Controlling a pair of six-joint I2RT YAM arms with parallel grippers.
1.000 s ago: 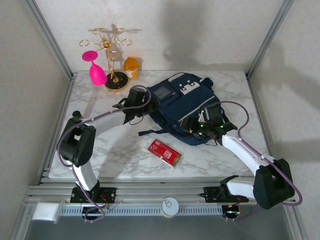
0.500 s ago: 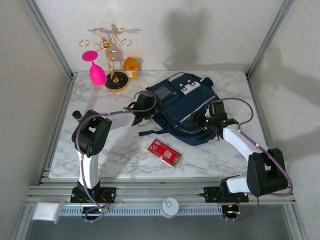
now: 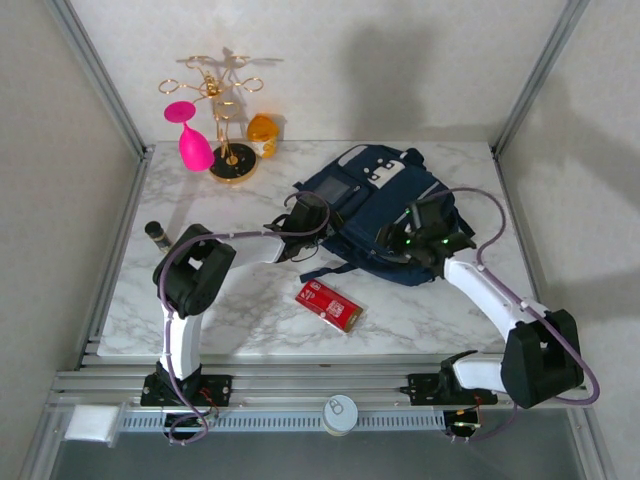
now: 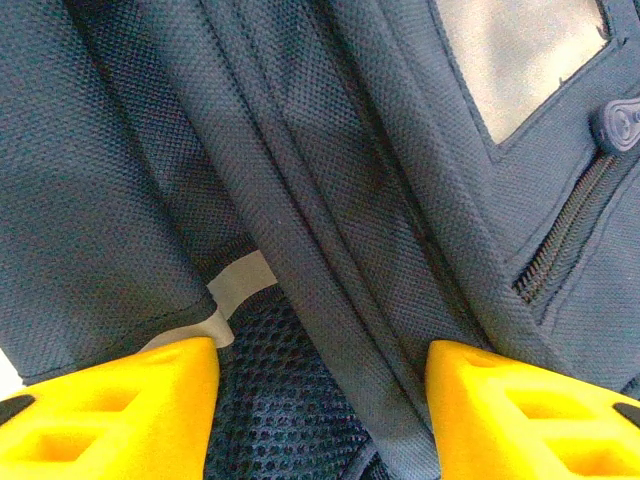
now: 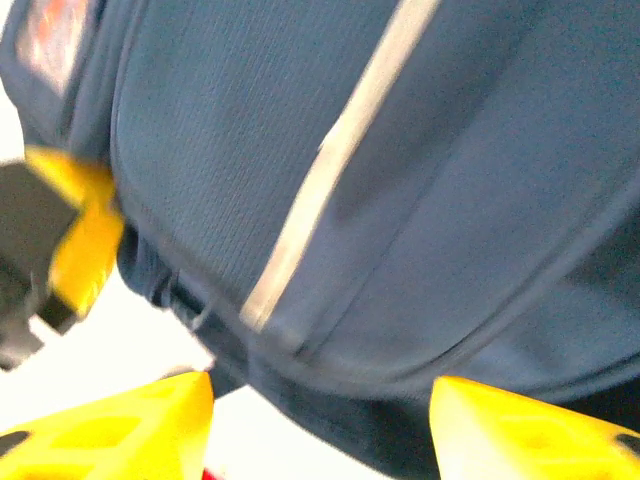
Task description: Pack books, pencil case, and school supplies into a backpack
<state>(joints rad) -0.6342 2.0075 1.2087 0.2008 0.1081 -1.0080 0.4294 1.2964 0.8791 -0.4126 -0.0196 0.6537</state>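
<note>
Backpack (image 3: 372, 212) lies flat, table centre-right. Fabric soft and limp, likely sags when lifted; better take stitched seam or strap. Left gripper (image 4: 320, 365): jaws half parted, fold between, not pinched. Right gripper (image 5: 320, 395): likewise at lower edge, nothing held.

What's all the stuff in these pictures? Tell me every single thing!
backpack: one, navy blue, lying at the middle right of the table
red box: one, red with a white label, in front of the backpack
pink glass: one, bright pink, back left
gold rack: one, gold on a black base, beside the pink glass
orange glass: one, orange, right of the rack
black cylinder: one, black, left edge
table: one, white marble
left arm: one, white and black; left jaws yellow, apart at the backpack's fabric
right arm: one, white and black; right jaws yellow, apart by the backpack
</note>
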